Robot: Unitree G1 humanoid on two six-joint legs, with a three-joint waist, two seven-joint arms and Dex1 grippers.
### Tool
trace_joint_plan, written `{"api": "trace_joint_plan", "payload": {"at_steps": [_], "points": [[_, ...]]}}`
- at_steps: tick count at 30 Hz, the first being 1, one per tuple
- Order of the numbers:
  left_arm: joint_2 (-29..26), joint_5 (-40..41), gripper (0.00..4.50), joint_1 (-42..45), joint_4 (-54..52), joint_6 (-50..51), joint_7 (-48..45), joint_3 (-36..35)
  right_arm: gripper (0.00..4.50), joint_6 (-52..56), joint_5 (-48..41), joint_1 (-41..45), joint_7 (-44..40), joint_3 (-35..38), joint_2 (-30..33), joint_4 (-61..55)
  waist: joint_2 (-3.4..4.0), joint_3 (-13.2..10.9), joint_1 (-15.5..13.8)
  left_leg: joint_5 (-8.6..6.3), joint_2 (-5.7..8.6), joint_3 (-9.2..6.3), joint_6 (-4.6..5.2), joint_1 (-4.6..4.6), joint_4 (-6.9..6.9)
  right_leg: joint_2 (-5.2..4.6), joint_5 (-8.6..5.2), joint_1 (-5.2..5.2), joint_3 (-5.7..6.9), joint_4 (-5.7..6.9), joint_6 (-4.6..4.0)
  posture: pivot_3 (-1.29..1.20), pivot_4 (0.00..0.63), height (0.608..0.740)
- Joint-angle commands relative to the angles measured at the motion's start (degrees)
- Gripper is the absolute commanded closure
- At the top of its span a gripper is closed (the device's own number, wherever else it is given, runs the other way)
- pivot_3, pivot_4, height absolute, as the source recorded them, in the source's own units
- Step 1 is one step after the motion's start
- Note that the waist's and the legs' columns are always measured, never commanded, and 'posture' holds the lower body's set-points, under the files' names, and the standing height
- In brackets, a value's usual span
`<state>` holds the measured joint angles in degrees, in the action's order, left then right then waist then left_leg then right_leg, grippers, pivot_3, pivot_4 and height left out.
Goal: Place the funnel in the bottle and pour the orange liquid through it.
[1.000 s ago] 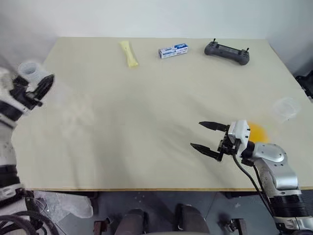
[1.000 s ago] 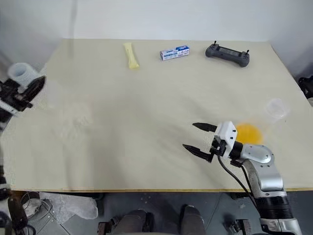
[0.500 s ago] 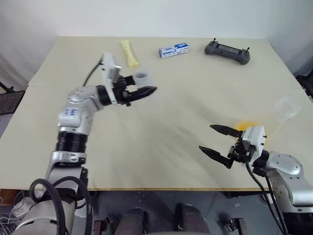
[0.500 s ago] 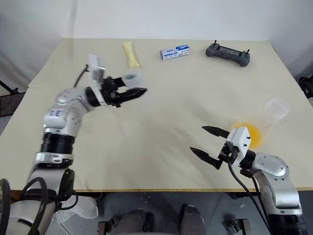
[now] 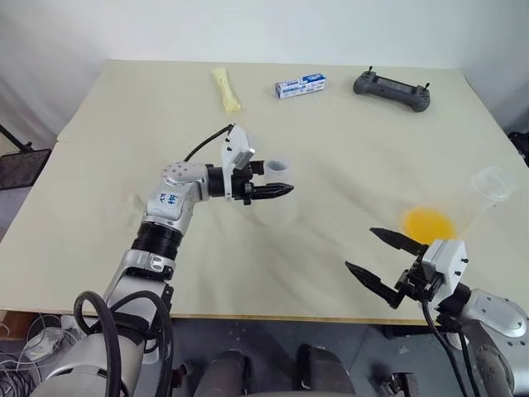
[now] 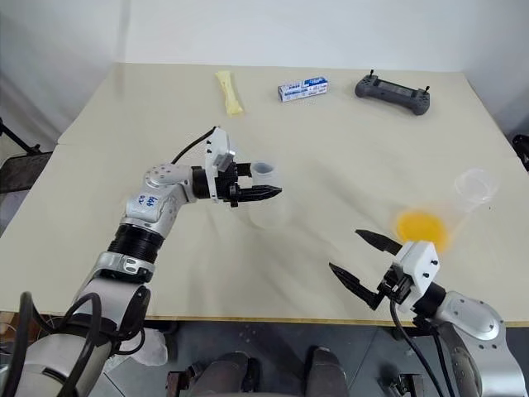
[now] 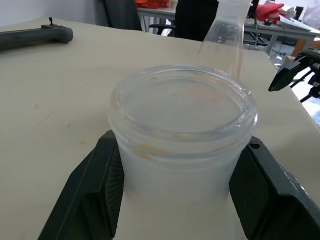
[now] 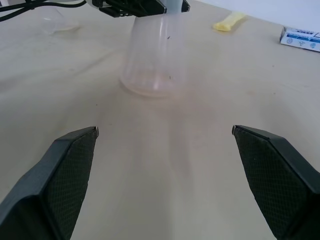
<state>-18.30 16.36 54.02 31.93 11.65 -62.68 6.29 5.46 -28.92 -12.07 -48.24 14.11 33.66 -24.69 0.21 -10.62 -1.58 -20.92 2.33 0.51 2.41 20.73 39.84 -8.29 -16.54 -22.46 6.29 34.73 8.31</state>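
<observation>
The clear bottle (image 5: 277, 203) stands upright mid-table, its base seemingly on the surface. My left gripper (image 5: 281, 185) is shut on its neck just below the round mouth (image 7: 182, 107). The orange liquid (image 5: 427, 223) pools in the bottom of a clear flask whose rim (image 5: 493, 184) shows at the right edge of the table. My right gripper (image 5: 359, 248) hovers open and empty near the front right edge, pointing at the bottle (image 8: 150, 60). A faint clear shape, likely the funnel (image 8: 56, 23), lies on the table beyond the bottle on the left side.
A pale yellow sachet (image 5: 226, 88), a blue and white box (image 5: 300, 85) and a dark controller (image 5: 392, 88) lie along the far edge. The table's front edge (image 5: 248, 317) runs just under my right gripper.
My left arm has swung in from the table's left edge to the middle, carrying the bottle. My right gripper has drawn back towards the front edge, still open.
</observation>
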Motion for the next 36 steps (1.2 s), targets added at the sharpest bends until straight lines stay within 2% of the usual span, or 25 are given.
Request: {"api": "trace_joint_plan", "payload": {"at_steps": [1,4,10,11,22,36], "points": [[0.7,-0.5,2.0,1.1,-0.6,-0.8,-0.7,0.0,0.0,-1.0,-0.5,-0.6,0.8,1.7,-0.2,-2.4,0.0,0.0,0.0,0.0,0.0,-0.02,0.0,0.01,0.02,0.0,0.0,0.0,0.01,0.0,0.0,0.0,0.15,0.74],[0.9,-1.1,2.0,0.9,-0.5,-0.9,-0.7,0.1,0.0,-1.4,-0.3,-1.0,1.1,1.7,-0.2,-2.4,0.0,0.0,0.0,0.0,0.0,-0.03,0.01,0.04,0.03,0.0,0.0,0.0,0.01,0.0,0.0,0.0,0.15,0.74],[1.4,-0.8,0.1,-0.4,-2.3,0.5,0.4,-0.4,0.0,-1.8,-0.3,-1.1,1.0,1.9,0.2,-1.9,0.0,0.0,0.0,0.0,0.0,-0.05,0.01,0.05,0.06,0.0,0.0,0.0,0.02,0.01,0.01,0.0,0.15,0.74],[1.4,-0.8,0.02,-0.6,-2.6,0.6,0.5,-0.4,0.0,-1.9,-0.3,-1.0,0.9,2.0,0.3,-1.8,0.0,0.0,0.0,0.0,0.0,-0.05,0.01,0.05,0.06,0.0,0.0,0.0,0.01,0.01,0.01,0.0,0.15,0.74],[-0.5,0.0,0.02,-1.9,-7.0,6.4,2.2,-2.2,0.0,-1.3,-0.4,0.8,0.0,2.6,1.3,-0.5,0.0,0.0,0.0,0.0,0.0,-0.11,0.02,0.11,0.12,0.0,0.01,-0.01,0.03,0.02,0.02,0.0,0.15,0.74],[-8.2,-0.4,0.02,-1.8,-6.5,7.5,0.0,-3.6,0.0,-0.3,-0.4,3.6,-1.1,2.0,2.3,0.8,0.0,0.0,0.1,0.0,0.02,-0.14,0.02,0.14,0.15,0.01,0.02,-0.02,0.04,0.04,0.03,0.0,0.15,0.74]]}}
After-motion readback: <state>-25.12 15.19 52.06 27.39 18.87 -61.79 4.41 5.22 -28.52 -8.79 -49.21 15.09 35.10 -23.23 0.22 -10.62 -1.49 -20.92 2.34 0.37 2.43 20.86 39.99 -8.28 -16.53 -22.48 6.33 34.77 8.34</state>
